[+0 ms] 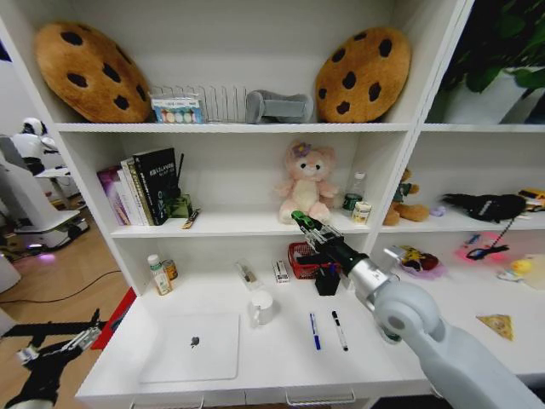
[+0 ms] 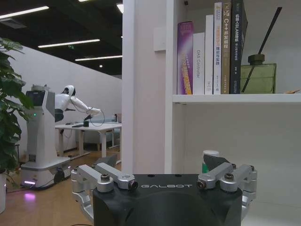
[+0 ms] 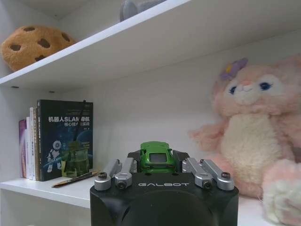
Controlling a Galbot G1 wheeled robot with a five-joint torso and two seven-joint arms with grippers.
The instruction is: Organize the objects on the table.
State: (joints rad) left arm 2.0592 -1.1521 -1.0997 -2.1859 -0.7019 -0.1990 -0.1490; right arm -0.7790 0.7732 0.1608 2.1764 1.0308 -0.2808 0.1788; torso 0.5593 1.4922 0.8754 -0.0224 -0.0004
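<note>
White desk [image 1: 281, 362] ran across the bottom of the head view. On it, nearest: silver laptop [image 1: 192, 347] lower left of centre, lid shut; blue pen [image 1: 314, 331] and black pen [image 1: 339, 331] side by side lower centre, long axes running front to back, well apart from the laptop. White mug [image 1: 261, 308] stood between laptop and pens.

Left gripper [image 1: 53, 355] hung low at the lower left corner, off the desk's edge, idle; in the left wrist view its fingers [image 2: 109, 176] stood spread with nothing between them.

Right arm reached from the lower right corner up toward centre frame, nearly straight, wrist angled up at the middle shelf [image 1: 230, 224]. Right gripper [image 1: 303, 222] was at centre, clamped on the green toy car [image 3: 157, 156]; in the right wrist view the car sat between the fingers, long axis in line with the gripper's reach, nose pointing at the shelf's back wall.

Key relation: the car was level with the shelf opening, just beside the pink plush toy [image 1: 304, 183], with bare shelf board ahead toward the books [image 1: 140, 187] in the left of the frame. Judged a placing step; the plush looked the closest thing to bump.

Cookie cushions [image 1: 81, 70] sat on the top shelf, upper frame.
</note>
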